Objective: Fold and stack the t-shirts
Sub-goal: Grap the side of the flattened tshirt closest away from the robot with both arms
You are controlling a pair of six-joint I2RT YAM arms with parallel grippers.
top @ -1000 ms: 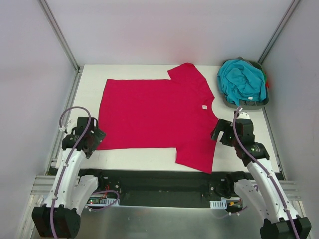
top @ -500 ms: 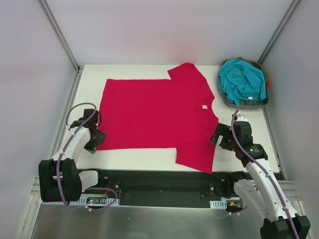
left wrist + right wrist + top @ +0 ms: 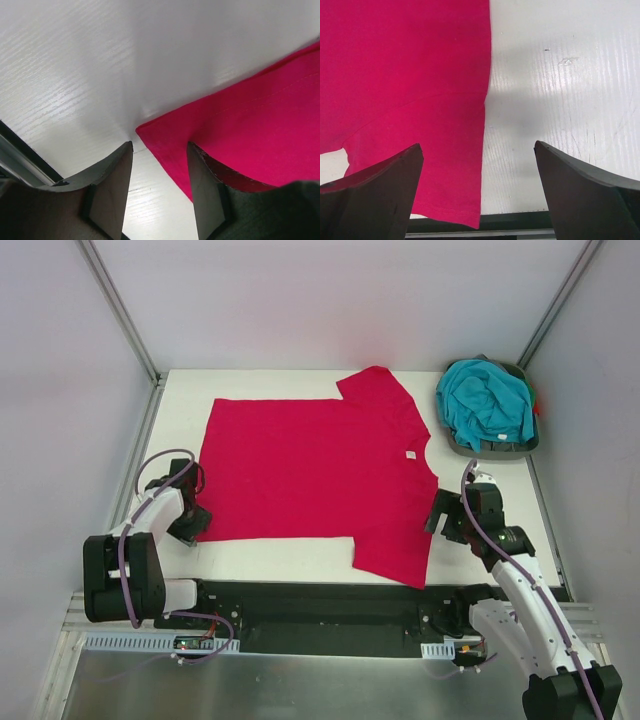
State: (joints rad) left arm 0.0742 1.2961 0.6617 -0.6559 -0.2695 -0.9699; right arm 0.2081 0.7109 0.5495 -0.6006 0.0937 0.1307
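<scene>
Now L claw point(image 3: 160, 146) narrowed, half-open astride red tee point(image 3: 310, 470) corner; R claw point(image 3: 478, 146) wide, empty.

Open table point(image 3: 182, 410) flanks the red t-shirt point(image 3: 310, 470) on the left; the tray point(image 3: 490, 450) fills the far-right corner.

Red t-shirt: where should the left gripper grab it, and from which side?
Pinch the red t-shirt's near-left hem corner, coming in low from the bare table on the left. The shirt lies flat, and that corner sits between the left gripper's jaws.
</scene>
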